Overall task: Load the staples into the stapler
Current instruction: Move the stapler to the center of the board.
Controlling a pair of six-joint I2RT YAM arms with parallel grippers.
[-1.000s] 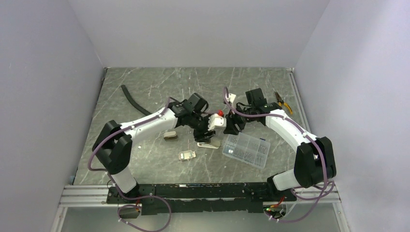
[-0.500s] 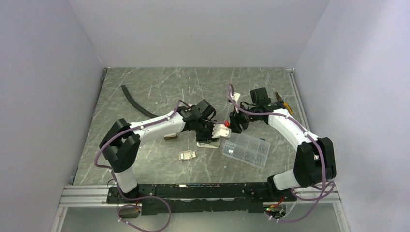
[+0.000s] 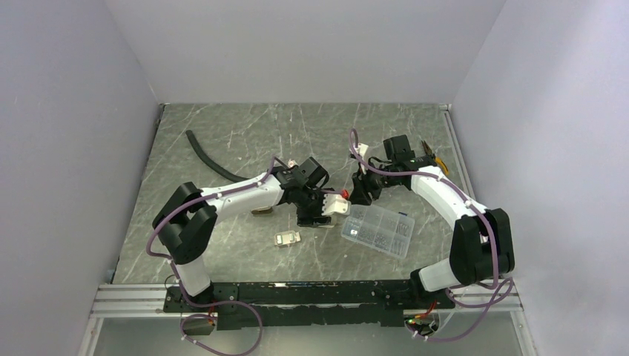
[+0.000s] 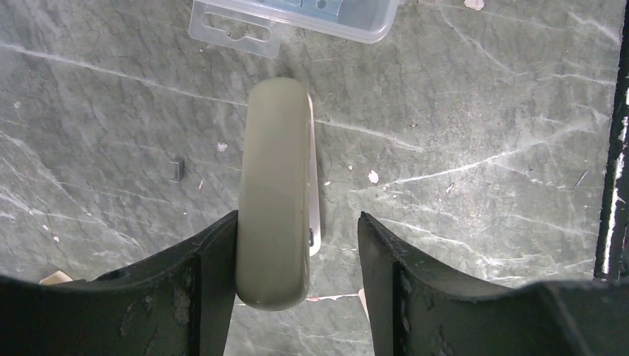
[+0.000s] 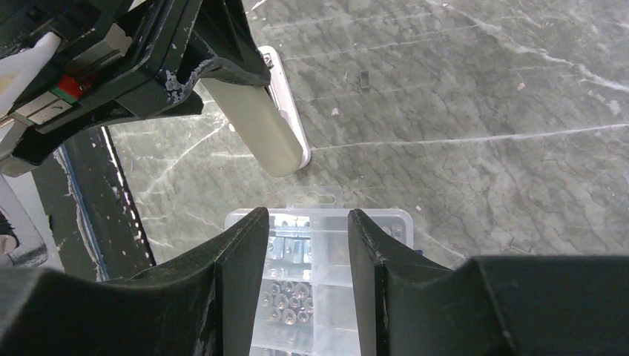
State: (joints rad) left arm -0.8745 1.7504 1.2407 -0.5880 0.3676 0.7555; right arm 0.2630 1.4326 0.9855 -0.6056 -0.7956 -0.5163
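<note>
The olive-grey stapler [image 4: 274, 193] lies flat on the marble table with its silver-white base showing along its right side. My left gripper [image 4: 297, 285] is open and straddles the stapler's near end. Its left finger [image 4: 211, 289] is against the stapler and its right finger [image 4: 386, 289] stands apart from it. In the top view the left gripper [image 3: 314, 213] covers most of the stapler [image 3: 320, 223]. My right gripper [image 5: 305, 282] is open and empty, above the clear box, and sees the stapler [image 5: 256, 126]. One loose staple [image 4: 175, 171] lies left of the stapler.
A clear compartment box [image 3: 378, 230] of metal bits lies just right of the stapler. A small silver-white piece [image 3: 287, 238] and a tan piece [image 3: 261, 210] lie to the left. A black hose [image 3: 204, 156] lies at the back left and pliers [image 3: 434, 157] at the back right.
My left gripper has moved down to straddle the stapler. My right gripper has hardly moved.
</note>
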